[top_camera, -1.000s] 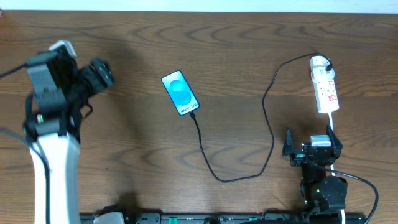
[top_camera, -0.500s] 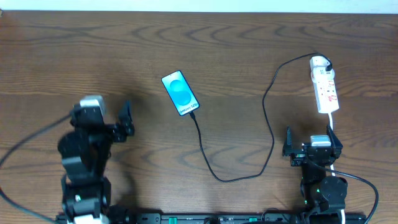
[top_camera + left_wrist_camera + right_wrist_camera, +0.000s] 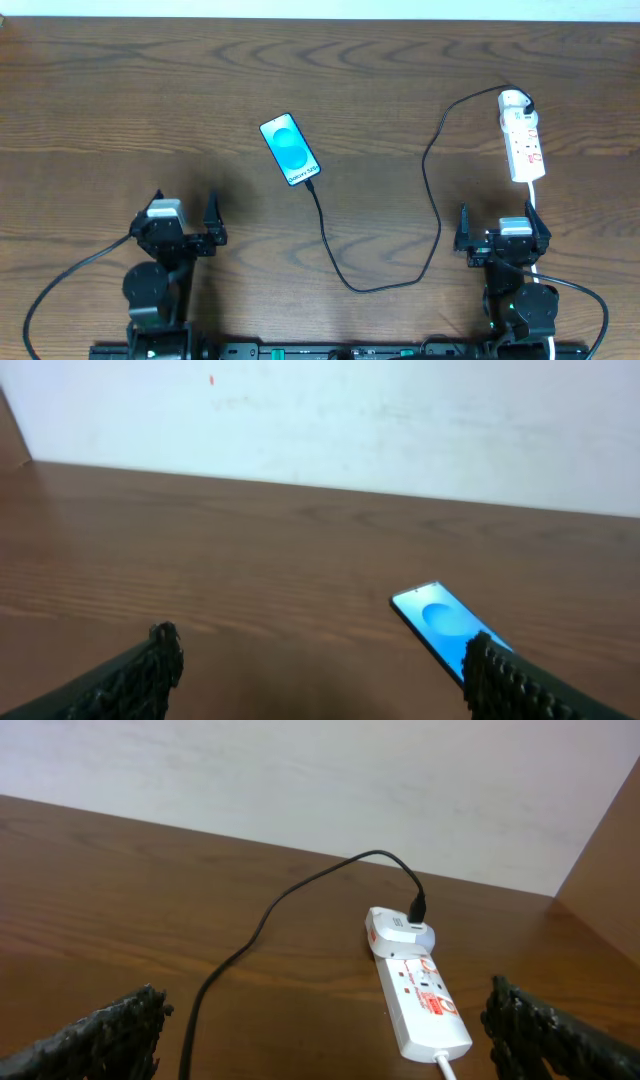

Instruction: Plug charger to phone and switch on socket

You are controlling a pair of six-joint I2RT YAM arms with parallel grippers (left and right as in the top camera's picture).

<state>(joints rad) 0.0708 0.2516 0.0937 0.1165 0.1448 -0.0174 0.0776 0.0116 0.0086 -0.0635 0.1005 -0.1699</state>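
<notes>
The phone (image 3: 290,150) lies flat, blue screen up, left of the table's middle; it also shows in the left wrist view as the phone (image 3: 440,618). The charger (image 3: 432,175), a thin black cable, loops from the phone's near end round to the top of the white socket (image 3: 522,140) at the right. Its tip touches the phone's edge. My left gripper (image 3: 185,208) stands open near the front left, well short of the phone. My right gripper (image 3: 502,215) is open just in front of the socket (image 3: 420,995). The left gripper (image 3: 320,655) and right gripper (image 3: 325,1010) hold nothing.
The socket's white cord (image 3: 535,195) runs back past my right arm. A black rail (image 3: 320,352) lines the table's front edge. A white wall (image 3: 300,770) closes the far side.
My left arm has swung down from the far left and settled low at the front left, fingers pointing toward the far wall. The right arm, phone, charger and socket have not moved.
</notes>
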